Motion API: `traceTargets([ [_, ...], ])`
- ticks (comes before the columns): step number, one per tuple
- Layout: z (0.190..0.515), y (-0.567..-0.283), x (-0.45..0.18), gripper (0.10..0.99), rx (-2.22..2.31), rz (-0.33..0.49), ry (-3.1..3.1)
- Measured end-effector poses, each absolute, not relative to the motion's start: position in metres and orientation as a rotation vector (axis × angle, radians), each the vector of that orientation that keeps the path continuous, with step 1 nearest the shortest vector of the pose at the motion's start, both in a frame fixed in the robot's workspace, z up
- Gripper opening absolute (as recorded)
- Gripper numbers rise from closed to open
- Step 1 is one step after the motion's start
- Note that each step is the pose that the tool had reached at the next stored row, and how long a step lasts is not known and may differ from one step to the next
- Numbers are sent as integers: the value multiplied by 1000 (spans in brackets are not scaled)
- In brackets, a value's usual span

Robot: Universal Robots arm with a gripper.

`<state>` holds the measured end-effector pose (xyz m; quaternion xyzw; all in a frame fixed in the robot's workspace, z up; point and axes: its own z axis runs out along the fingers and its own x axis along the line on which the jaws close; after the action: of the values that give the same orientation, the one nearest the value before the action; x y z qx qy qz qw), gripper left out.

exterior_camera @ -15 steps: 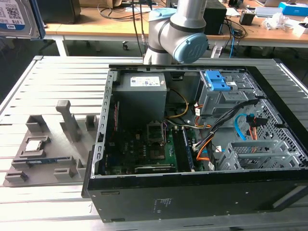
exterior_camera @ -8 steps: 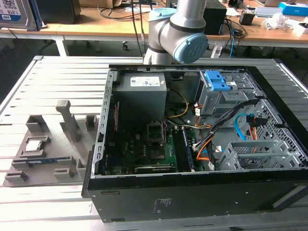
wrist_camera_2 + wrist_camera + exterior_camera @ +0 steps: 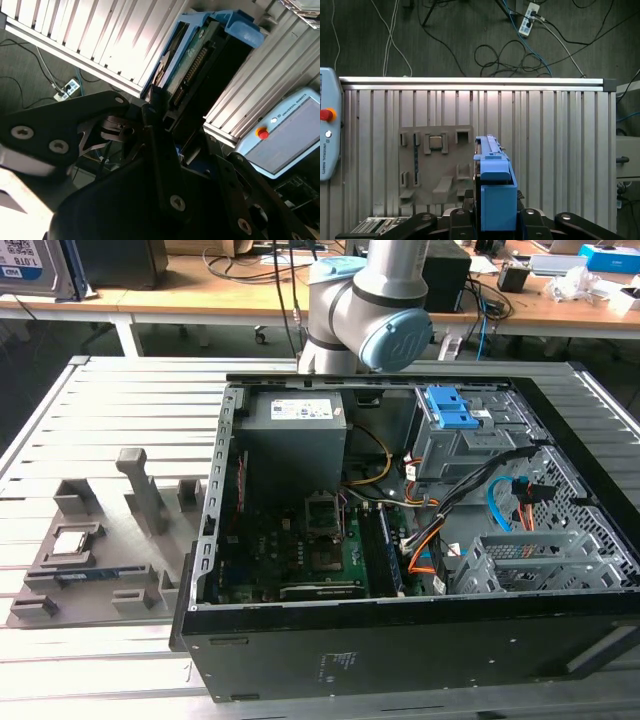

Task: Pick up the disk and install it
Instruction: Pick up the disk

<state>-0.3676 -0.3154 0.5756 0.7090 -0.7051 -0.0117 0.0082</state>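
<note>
The gripper [image 3: 494, 222] is clamped on the disk [image 3: 495, 185], which stands on edge between its fingers in the first wrist view, blue rails outward. The disk hangs in the air, raised clear of the grey parts tray [image 3: 435, 170]. The open computer case [image 3: 400, 540] lies just beside that tray. This carry probably goes best with a firm grip and the disk held square.

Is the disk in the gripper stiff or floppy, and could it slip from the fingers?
Probably stiff: the disk juts straight out from the gripper without sagging. The smooth blue rails might slip in the fingers if pushed hard. Its exposed connector side looks easy to damage.
</note>
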Motion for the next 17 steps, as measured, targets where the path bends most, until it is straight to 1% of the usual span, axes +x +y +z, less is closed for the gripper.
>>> traceTargets([
  [6, 576, -315, -330, 365, 2215, -38, -2203],
  [17, 576, -315, -290, 365, 2214, -41, -2202],
])
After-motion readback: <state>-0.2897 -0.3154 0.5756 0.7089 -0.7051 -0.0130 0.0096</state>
